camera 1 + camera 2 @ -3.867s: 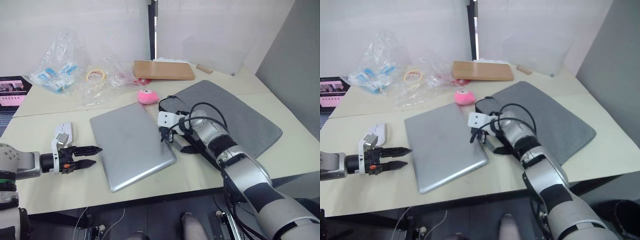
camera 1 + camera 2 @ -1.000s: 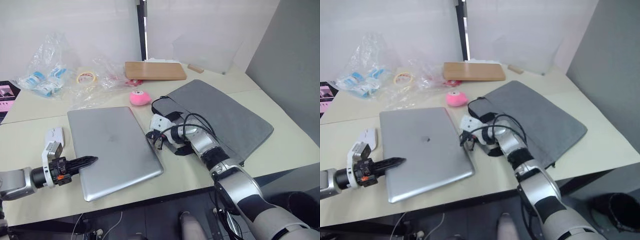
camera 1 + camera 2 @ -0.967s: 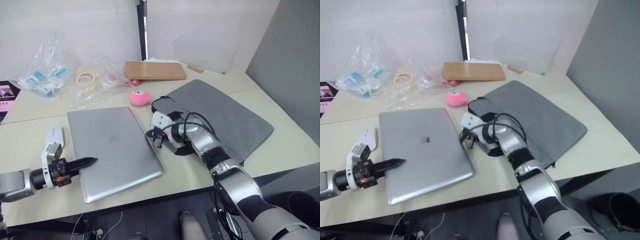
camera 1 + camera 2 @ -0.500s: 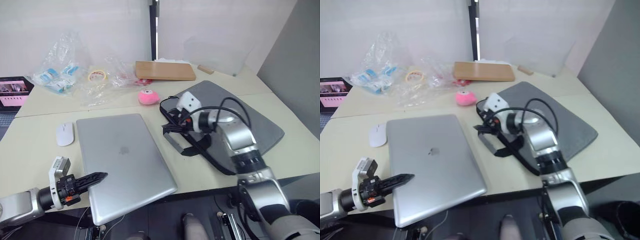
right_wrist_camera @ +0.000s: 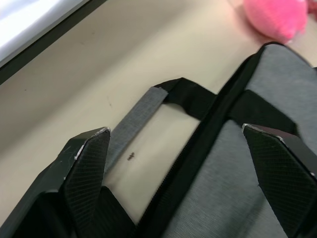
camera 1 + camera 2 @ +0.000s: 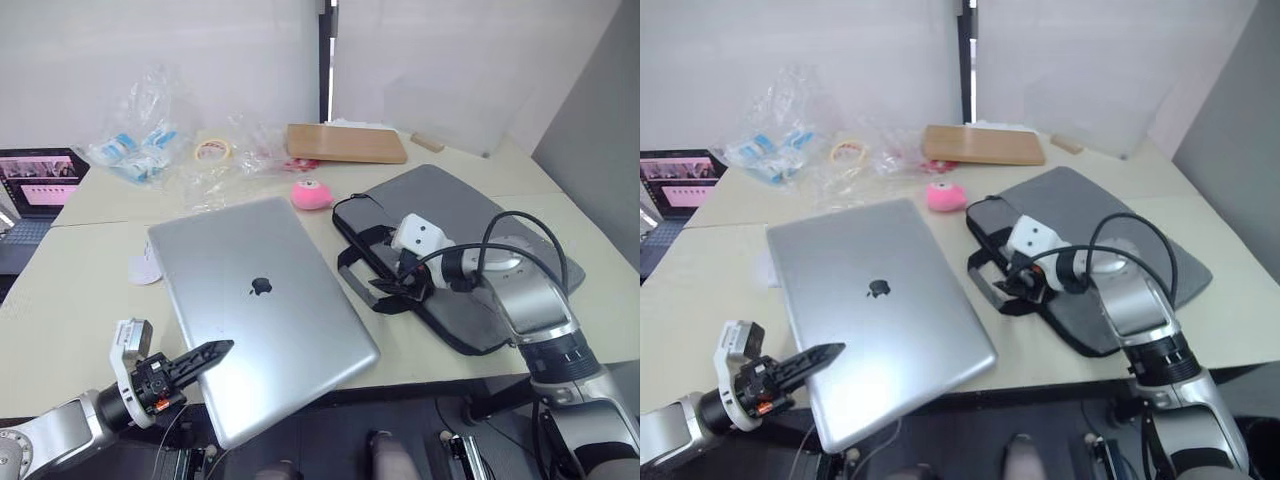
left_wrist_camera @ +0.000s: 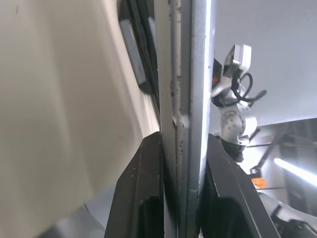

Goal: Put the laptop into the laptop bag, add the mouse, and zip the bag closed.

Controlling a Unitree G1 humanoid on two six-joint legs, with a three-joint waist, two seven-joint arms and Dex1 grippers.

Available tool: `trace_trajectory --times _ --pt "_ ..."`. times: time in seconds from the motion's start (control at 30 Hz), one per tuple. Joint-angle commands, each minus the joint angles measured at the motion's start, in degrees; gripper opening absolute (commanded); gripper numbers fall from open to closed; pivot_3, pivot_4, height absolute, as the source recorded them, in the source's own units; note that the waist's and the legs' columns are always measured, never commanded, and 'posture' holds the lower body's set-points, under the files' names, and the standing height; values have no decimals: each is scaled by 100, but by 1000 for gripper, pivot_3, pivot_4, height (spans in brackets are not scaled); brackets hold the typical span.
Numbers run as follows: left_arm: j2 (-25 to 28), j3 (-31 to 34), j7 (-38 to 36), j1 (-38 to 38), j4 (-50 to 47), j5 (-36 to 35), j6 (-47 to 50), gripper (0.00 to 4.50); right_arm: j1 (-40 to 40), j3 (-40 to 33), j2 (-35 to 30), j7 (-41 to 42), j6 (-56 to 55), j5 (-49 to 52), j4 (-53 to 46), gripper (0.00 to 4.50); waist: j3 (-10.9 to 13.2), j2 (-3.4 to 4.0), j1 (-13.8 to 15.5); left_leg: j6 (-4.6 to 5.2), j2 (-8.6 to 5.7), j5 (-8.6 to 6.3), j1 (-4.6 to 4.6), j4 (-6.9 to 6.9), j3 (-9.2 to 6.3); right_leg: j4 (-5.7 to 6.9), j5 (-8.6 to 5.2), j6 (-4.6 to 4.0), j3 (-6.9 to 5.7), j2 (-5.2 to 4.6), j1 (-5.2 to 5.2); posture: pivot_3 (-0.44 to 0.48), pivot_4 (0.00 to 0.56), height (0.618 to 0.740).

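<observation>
Silver laptop (image 6: pixel 262 305) clamped by left gripper (image 6: pixel 205 357); right gripper (image 5: pixel 183 173) jaws apart at laptop bag (image 6: pixel 470 245).

Laptop (image 6: pixel 265 305) left of laptop bag (image 6: pixel 470 250), mouse (image 6: pixel 143 268) at laptop's left edge, plush toy (image 6: pixel 311 194) behind both

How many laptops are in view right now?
2. The silver laptop is clamped at its near corner by the left pincer. A small dark laptop with lit screen sits at the table's far-left edge.

Support surface: cream table (image 6: pixel 90 290).
On it: laptop bag (image 6: pixel 470 260) right; pink plush (image 6: pixel 311 194), brown slab (image 6: pixel 346 143), plastic bags (image 6: pixel 150 140) far; mouse (image 6: pixel 145 268), apparently, left.
</observation>
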Motion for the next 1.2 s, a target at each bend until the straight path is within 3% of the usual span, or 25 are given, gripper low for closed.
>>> trace_trajectory --times 0.03,0.2,0.4,0.5,0.67,0.83,1.0,1.2 --pt "106 48 -391 -85 -148 -445 21 291 105 19 -65 -278 -51 -189 -110 4482 0 0 14 0 -1 0 0 0 0 -1 0 0 -1 0 0 0 150 740" --pt "175 0 -601 -271 221 -445 230 291 133 57 -73 -429 -157 -258 136 3044 0 0 -4 -3 0 -1 2 -1 6 -4 0 0 -2 6 0 0 150 740" --pt "190 1 -592 -445 366 -445 308 291 103 24 -77 -565 -213 -307 343 876 0 0 -7 -4 2 -2 3 -1 9 -4 0 0 0 8 0 0 150 740" --pt "189 4 -595 -460 368 -445 311 291 130 15 -117 -632 -248 -353 409 39 0 0 -5 -4 3 -2 3 -2 9 -5 0 0 -1 8 0 0 150 740" --pt "248 -2 -641 -471 469 -445 388 291 153 -119 -149 -597 -180 -235 328 39 0 0 4 -4 2 -2 3 -1 8 -5 0 0 -1 8 1 0 150 740" --pt "277 -55 -353 -594 334 -445 225 291 8 -652 74 -473 820 610 -105 39 1 -1 5 -4 5 -2 3 -2 7 -7 0 0 0 8 0 0 150 740" --pt "245 -391 -111 -1201 737 -445 400 291 -336 -1203 212 -645 1947 1292 -304 39 2 -2 31 -4 7 -3 1 -2 5 -15 1 0 0 8 4 0 150 740" --pt "166 -819 71 -1993 1288 -445 742 291 -706 -1359 29 -734 2340 1605 -266 39 2 -2 3 -4 4 -3 1 -4 2 -15 2 1 -3 9 1 0 150 740"
